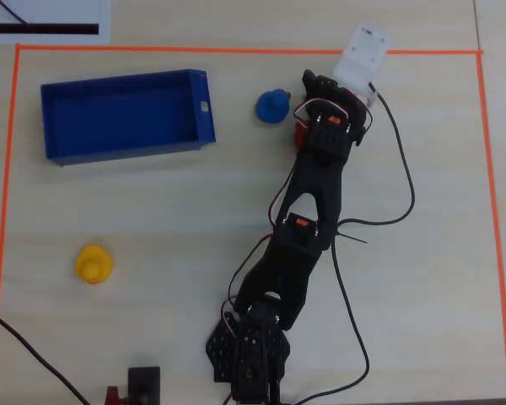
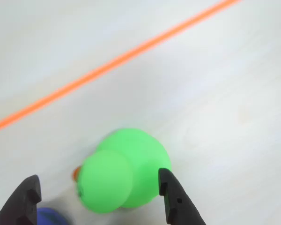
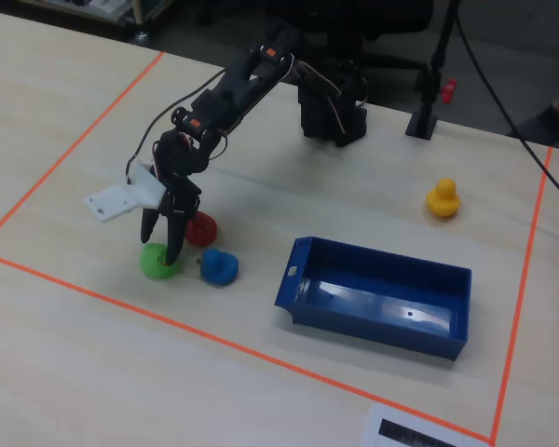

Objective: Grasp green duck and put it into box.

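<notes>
Green duck (image 2: 124, 171) between parted gripper (image 2: 100, 197) fingers
Smooth, rounded rubber duck sits at 6 o'clock in the wrist view; the black fingers apparently are not touching it yet

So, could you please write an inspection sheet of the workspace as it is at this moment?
Surface: pale wooden table with an orange tape border.
Job's things: green duck on the table between the open fingers; box empty.
Clutter: blue duck, red duck, both close to the green one; yellow duck apart.
Grippers: gripper open, straddling the green duck, not closed on it.
Cables: black cables trail beside the arm.
Surroundings: white paper at the table edge; floor beyond.
</notes>
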Available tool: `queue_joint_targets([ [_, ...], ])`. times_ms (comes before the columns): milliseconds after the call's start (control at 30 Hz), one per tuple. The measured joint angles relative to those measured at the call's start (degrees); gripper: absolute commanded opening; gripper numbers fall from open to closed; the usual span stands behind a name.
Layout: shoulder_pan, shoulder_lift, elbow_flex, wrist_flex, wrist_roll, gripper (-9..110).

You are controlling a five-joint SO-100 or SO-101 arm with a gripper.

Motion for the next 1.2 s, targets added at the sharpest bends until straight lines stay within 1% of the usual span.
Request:
queue_joint_targets([
  [600, -0.1, -0.6, 1.7, -1.7, 0.2, 30],
  [667, -0.2, -0.9, 1.8, -2.2, 0.5, 25],
  [733, -0.4, -0.9, 1.9, -2.5, 0.7, 15],
  [800, -0.4, -0.9, 2.1, -2.5, 0.7, 1],
  [967, -1.0, -0.8, 4.2, -5.3, 0.7, 0],
  [1200, -1.0, -1.0, 4.7, -5.9, 1.0, 0],
])
